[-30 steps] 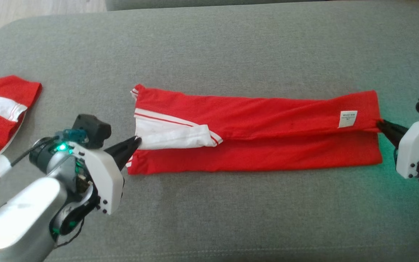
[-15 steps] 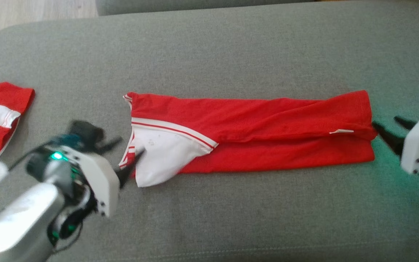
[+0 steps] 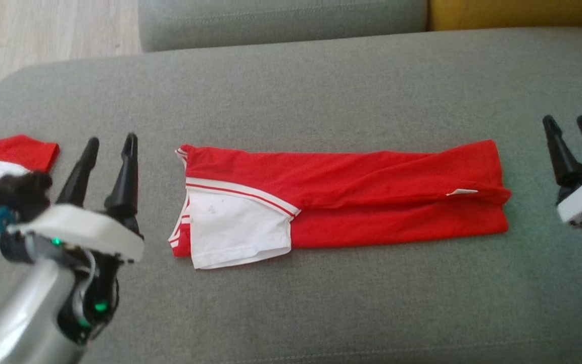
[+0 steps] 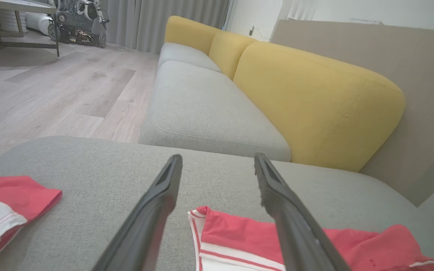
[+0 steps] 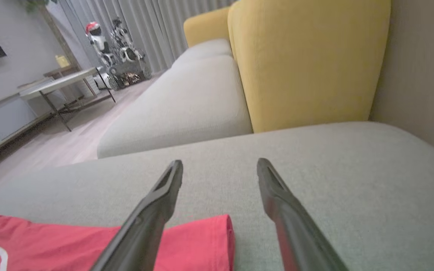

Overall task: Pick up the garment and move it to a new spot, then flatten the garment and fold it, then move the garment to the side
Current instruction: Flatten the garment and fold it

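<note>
You have the red fabric garment with a white panel and red-white striped trim lying flat as a long folded strip on the grey fabric sofa cushion. It sits about mid-cushion, with its long axis running left to right. The white panel end points to the robot's left. The plain red end, with a small white label at the fold, points right.

Left gripper: fingers spread apart, nothing between them, tips pointing up the head view. It sits just beside the garment's left end and is clear of the cloth. In the left wrist view the striped corner lies between the two fingers.

Right gripper: fingers also spread and empty. It is off the garment's right end with bare cushion between them. In the right wrist view the red end lies low in the picture, partly behind the finger on that view's left.

Both grippers are raised above the cushion, but you can't tell from these views how high either one is.

A second red-and-white piece of cloth lies at the cushion's far left, well apart from the garment and partly behind the left wrist. Yellow upholstered back cushions stand beyond the seat, and pale wood flooring is off to the left.
</note>
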Robot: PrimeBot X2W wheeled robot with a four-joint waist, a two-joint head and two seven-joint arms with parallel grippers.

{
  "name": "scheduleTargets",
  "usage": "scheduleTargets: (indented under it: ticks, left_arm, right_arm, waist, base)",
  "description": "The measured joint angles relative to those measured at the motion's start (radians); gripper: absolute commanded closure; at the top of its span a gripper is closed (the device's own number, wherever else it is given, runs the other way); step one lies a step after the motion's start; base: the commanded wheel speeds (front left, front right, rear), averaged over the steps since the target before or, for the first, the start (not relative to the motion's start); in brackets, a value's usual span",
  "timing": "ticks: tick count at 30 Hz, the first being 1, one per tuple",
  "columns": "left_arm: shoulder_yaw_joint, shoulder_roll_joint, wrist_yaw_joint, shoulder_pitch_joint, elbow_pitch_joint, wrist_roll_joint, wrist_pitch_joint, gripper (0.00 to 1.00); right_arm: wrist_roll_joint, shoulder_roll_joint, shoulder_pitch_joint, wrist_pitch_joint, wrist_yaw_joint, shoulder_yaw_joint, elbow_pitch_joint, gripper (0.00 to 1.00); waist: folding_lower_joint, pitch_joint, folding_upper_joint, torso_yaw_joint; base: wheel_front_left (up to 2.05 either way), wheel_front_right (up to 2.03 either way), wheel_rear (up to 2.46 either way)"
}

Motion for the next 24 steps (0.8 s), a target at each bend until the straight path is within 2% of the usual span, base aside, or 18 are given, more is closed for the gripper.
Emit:
scheduleTargets:
  ticks: [4,6,7,9,11,14,17,19,24]
  left_arm:
    - [0.076,-0.058,0.016,0.078,-0.017,0.034,-0.023,0.0]
    - [0.134,-0.104,0.017,0.121,-0.034,0.093,-0.023,0.0]
    - [0.134,-0.104,0.017,0.121,-0.034,0.093,-0.023,0.0]
    - [0.192,-0.16,0.006,0.166,-0.055,0.16,-0.023,0.0]
    - [0.237,-0.218,-0.021,0.213,-0.064,0.234,-0.023,0.0]
    - [0.283,-0.29,-0.063,0.277,-0.063,0.364,-0.023,0.0]
    - [0.332,-0.368,-0.102,0.324,-0.05,0.448,-0.023,0.0]
    - [0.349,-0.406,-0.135,0.348,-0.032,0.503,-0.023,0.0]
    - [0.394,-0.453,-0.206,0.371,0.019,0.584,-0.023,0.0]
  right_arm:
    - [-0.159,0.087,0.049,-0.083,0.0,-0.112,-0.001,0.0]
    - [-0.248,0.134,0.086,-0.092,0.0,-0.194,-0.016,0.0]
    - [-0.248,0.134,0.086,-0.092,0.0,-0.194,-0.016,0.0]
    - [-0.341,0.185,0.131,-0.098,0.0,-0.284,-0.058,0.0]
    - [-0.438,0.252,0.187,-0.098,0.0,-0.394,-0.131,0.0]
    - [-0.576,0.349,0.289,-0.1,0.0,-0.506,-0.23,0.0]
    - [-0.686,0.421,0.391,-0.1,0.0,-0.522,-0.273,0.0]
    - [-0.718,0.462,0.437,-0.1,0.0,-0.539,-0.279,0.0]
    - [-0.768,0.492,0.46,-0.1,0.0,-0.564,-0.29,0.0]
  waist:
    - [0.0,-0.011,0.0,-0.001]
    - [0.0,-0.012,0.0,-0.001]
    - [0.0,-0.012,0.0,-0.001]
    - [0.0,-0.013,0.0,-0.002]
    - [0.0,-0.016,0.0,-0.002]
    - [0.0,-0.024,0.0,0.002]
    - [0.0,-0.034,0.0,0.005]
    - [0.0,-0.04,0.0,0.006]
    - [0.0,-0.05,0.0,0.011]
  base:
    - [0.0,0.0,0.0]
    - [0.0,0.0,0.0]
    - [0.0,0.0,0.0]
    - [0.0,0.0,0.0]
    - [0.0,0.0,0.0]
    - [0.0,0.0,0.0]
    - [0.0,0.0,0.0]
    - [0.0,0.0,0.0]
    - [0.0,0.0,0.0]
